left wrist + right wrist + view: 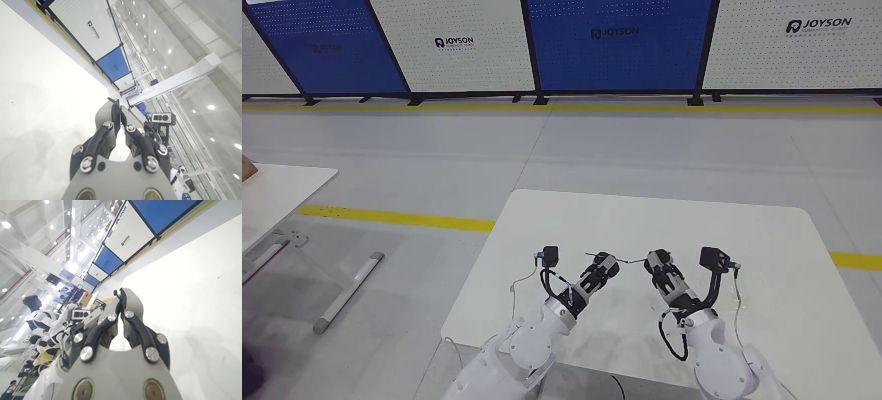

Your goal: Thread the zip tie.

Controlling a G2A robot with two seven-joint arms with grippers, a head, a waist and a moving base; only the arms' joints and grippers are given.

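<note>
Now we see left gripper [119, 110] clamped shut on black zip tie [115, 292]; right gripper [120, 302] pinches other end; both above white table [762, 230].

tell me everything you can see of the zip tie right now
The zip tie is a thin black strip, plastic by its look, stretched roughly level above the white table. The left gripper pinches one end, the right gripper the other. Whether it is threaded cannot be told.
</note>
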